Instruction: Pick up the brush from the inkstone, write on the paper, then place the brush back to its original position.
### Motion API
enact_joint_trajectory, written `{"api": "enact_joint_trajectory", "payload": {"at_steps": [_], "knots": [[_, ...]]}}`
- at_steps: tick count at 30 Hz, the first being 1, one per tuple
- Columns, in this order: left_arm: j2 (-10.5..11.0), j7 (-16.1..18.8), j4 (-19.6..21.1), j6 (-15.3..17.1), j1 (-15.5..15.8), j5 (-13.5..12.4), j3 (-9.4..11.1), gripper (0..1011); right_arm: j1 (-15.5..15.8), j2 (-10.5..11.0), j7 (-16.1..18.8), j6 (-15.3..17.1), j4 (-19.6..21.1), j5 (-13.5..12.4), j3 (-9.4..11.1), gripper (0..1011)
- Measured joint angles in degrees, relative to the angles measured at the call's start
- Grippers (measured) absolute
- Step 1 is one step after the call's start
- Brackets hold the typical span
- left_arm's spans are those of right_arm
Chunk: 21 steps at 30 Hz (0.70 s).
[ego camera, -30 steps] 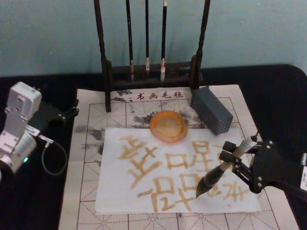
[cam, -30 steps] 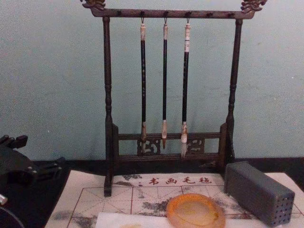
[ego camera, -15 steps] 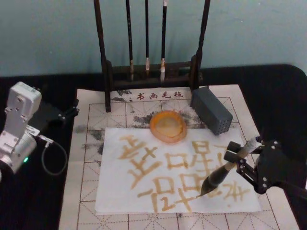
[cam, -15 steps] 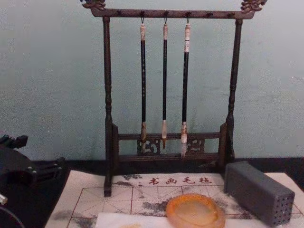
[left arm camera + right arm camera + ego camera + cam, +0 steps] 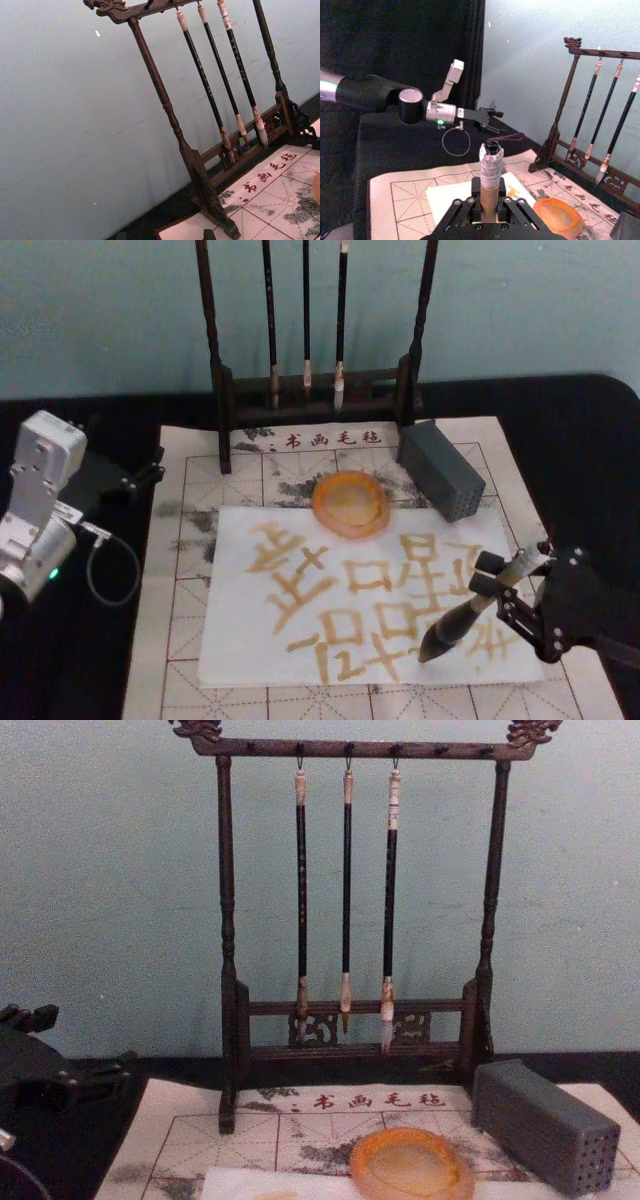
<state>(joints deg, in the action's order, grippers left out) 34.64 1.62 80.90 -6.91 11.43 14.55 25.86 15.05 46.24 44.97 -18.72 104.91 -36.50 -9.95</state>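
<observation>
Left gripper (image 5: 148, 468) sits parked, well left of the inkstone (image 5: 350, 505), out of play. In front of the inkstone lies the paper (image 5: 235, 640), crowded with amber characters. Right of the inkstone and nearer: the right gripper (image 5: 497, 578) is clenched on the brush (image 5: 468, 608), handle tilted, dark tip seemingly touching the paper. We're mid-writing, likely on the last character. Next, I'd say: finish the stroke, lift clear, swing back to the inkstone and lay the brush on it without smearing.

Tilted brush (image 5: 458, 620), dark tip over lettered white paper (image 5: 235, 650), amber inkstone (image 5: 350, 505) on its far edge
</observation>
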Motion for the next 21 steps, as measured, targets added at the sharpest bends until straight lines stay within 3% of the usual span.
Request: {"api": "enact_joint_trajectory", "payload": {"at_steps": [21], "knots": [[0.0,0.0,0.0,0.0,0.0,0.0,0.0,1001,0.2,0.1,0.1,0.0,0.3,0.1,-0.3,179]]}}
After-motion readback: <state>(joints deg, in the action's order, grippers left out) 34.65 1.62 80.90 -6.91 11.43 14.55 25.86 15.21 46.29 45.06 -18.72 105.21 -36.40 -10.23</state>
